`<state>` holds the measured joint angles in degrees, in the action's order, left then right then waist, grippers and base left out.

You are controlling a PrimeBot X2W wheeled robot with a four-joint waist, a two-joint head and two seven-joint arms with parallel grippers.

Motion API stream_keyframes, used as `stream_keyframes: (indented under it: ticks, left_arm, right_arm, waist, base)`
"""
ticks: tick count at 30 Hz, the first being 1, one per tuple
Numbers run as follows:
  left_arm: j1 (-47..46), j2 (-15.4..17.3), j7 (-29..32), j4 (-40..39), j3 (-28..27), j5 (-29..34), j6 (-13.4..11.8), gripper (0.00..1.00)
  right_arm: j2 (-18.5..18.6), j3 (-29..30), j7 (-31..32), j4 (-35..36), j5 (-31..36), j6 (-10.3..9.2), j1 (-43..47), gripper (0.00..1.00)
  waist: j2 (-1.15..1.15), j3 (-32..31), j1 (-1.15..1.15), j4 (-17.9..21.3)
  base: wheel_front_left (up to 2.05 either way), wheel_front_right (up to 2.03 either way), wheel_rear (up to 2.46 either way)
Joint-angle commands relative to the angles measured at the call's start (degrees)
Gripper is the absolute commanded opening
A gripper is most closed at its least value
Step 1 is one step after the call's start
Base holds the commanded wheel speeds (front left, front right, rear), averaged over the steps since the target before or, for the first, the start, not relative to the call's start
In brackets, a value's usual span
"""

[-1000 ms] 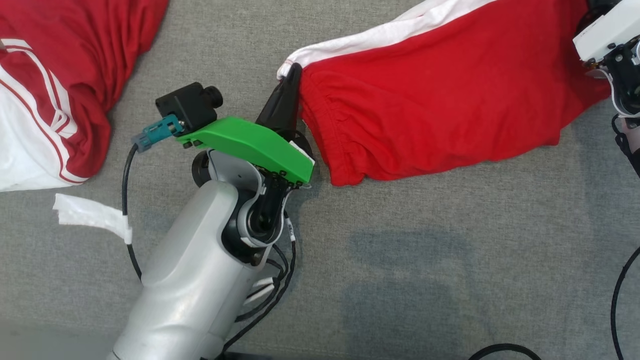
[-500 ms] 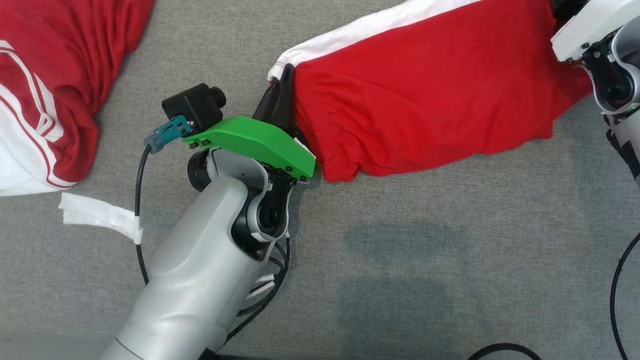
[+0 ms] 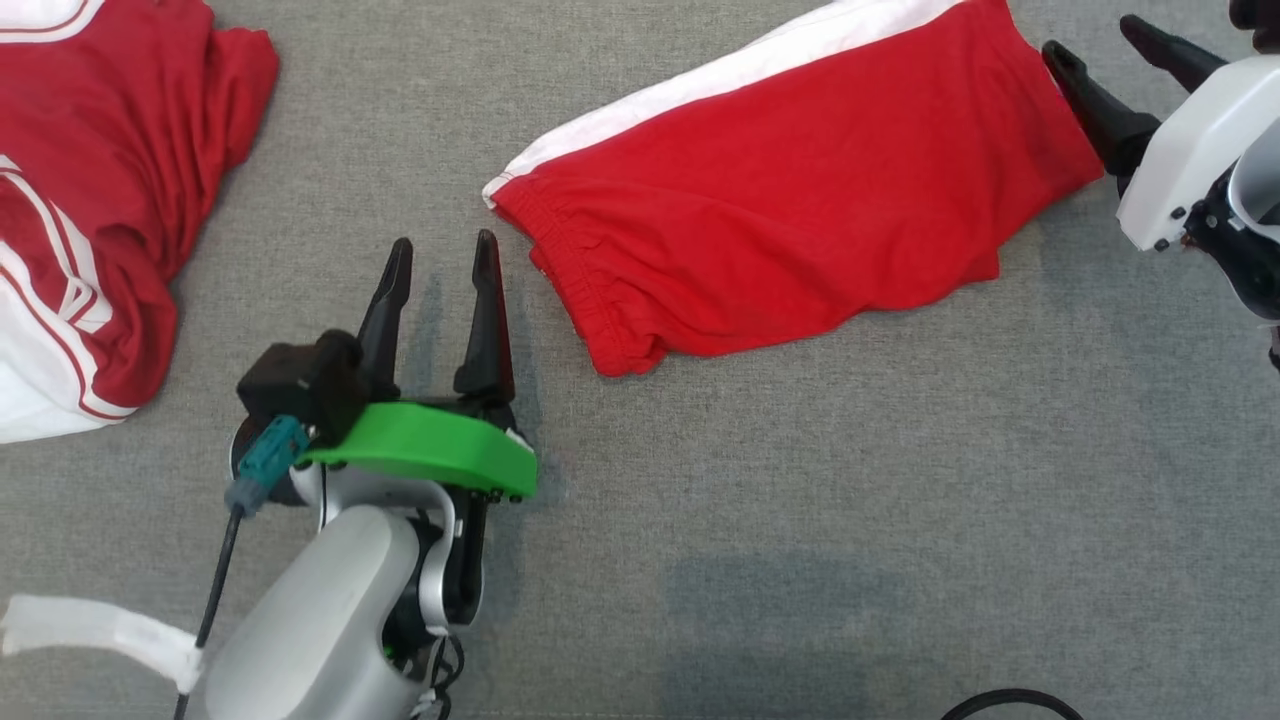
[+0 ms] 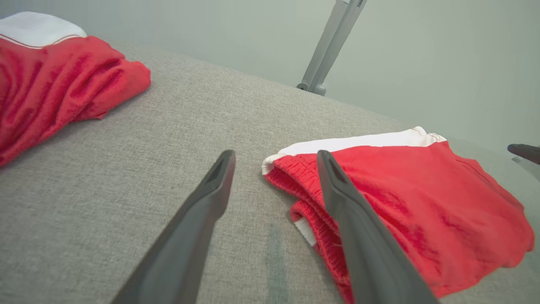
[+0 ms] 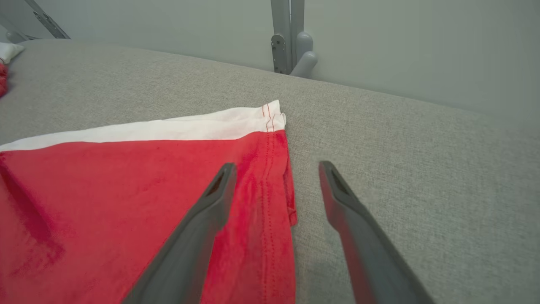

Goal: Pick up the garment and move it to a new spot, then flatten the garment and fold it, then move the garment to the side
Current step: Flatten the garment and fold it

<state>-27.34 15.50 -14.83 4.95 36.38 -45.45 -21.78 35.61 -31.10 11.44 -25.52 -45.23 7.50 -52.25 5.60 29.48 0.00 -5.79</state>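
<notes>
Red shorts (image 3: 790,220) with a white side stripe lay flat on the grey table (image 3: 800,500) in the head view, slanting from the middle up toward the top right, elastic waistband at the lower left end. The left hand (image 3: 445,242) stood just beside that waistband, clear of the cloth, its two dark fingers spread apart with nothing between them and a green bracket (image 3: 430,455) on its wrist. The right hand (image 3: 1090,35) was at the shorts' far hem, fingers also spread and holding nothing. A second red and white garment (image 3: 120,200) lay bunched well apart at the left edge, and a white strip (image 3: 90,625) lay at the lower left.

From the left wrist, the left hand (image 4: 275,154) gaped wide. Its right finger crossed in front of the waistband of the red shorts (image 4: 422,190), and its left finger stood over bare table (image 4: 126,169). The second red and white garment (image 4: 63,84) sat at the upper left.

From the right wrist, the right hand (image 5: 276,165) straddled the hem of the red shorts (image 5: 105,198), one finger over red cloth, the other over bare table (image 5: 400,160). The finger over the table did not touch the cloth; whether the other touched it could not be told. A grey post (image 5: 291,46) rose behind the table's far edge.
</notes>
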Motion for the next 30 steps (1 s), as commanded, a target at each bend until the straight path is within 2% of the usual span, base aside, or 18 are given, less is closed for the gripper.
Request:
stream_keyframes:
  ticks: [1,3,7,18,21,24,25,30]
  left_arm:
    - [1.1,0.6,-0.4,-0.7,-0.1,1.1,-0.3,1.0]
    - [3.0,1.2,-0.4,-2.6,-0.7,4.0,-1.0,1.0]
    - [5.9,0.1,-0.4,-5.0,-2.7,8.2,-0.1,1.0]
    - [9.2,-5.4,-0.4,-3.5,-7.2,13.5,5.6,1.0]
    - [10.1,-6.6,-0.4,-2.5,-8.3,14.9,7.2,1.0]
    - [10.8,-7.6,-0.4,-1.4,-9.6,15.8,8.3,1.0]
    - [10.9,-8.0,-0.4,-1.1,-9.9,16.0,8.7,1.0]
    - [12.7,-8.6,-0.4,0.7,-12.3,17.1,10.6,1.0]
  right_arm:
    - [-0.1,0.1,0.4,0.1,0.3,-0.01,1.1,1.0]
    - [0.0,0.8,1.7,-0.3,0.9,-0.02,1.8,1.0]
    - [-0.5,1.5,3.7,-1.6,2.4,-0.02,2.1,1.0]
    - [0.0,2.7,4.9,-8.9,9.4,-0.02,-1.2,1.0]
    - [-0.4,2.2,6.8,-10.8,9.2,-0.02,-0.7,1.0]
    - [-1.6,1.0,9.8,-11.3,6.4,0.01,1.1,1.0]
    - [-2.0,0.4,10.7,-11.1,5.1,0.02,1.7,0.0]
    - [-3.5,0.4,11.3,-10.4,-0.4,0.01,3.5,0.0]
  waist:
    - [-0.01,0.3,0.0,-0.5]
    - [-0.01,0.7,0.0,-1.4]
    - [-0.01,1.9,0.0,-3.3]
    - [-0.01,2.1,0.0,-7.0]
    - [-0.01,1.6,0.0,-7.4]
    - [-0.01,1.1,0.0,-7.5]
    - [-0.01,0.8,0.0,-7.5]
    - [-0.01,-1.6,0.0,-5.3]
  base:
    - [0.0,0.0,0.0]
    - [0.0,0.0,0.0]
    - [0.0,0.0,0.0]
    - [0.0,0.0,0.0]
    - [0.0,0.0,0.0]
    - [0.0,0.0,0.0]
    - [0.0,0.0,0.0]
    - [0.0,0.0,0.0]
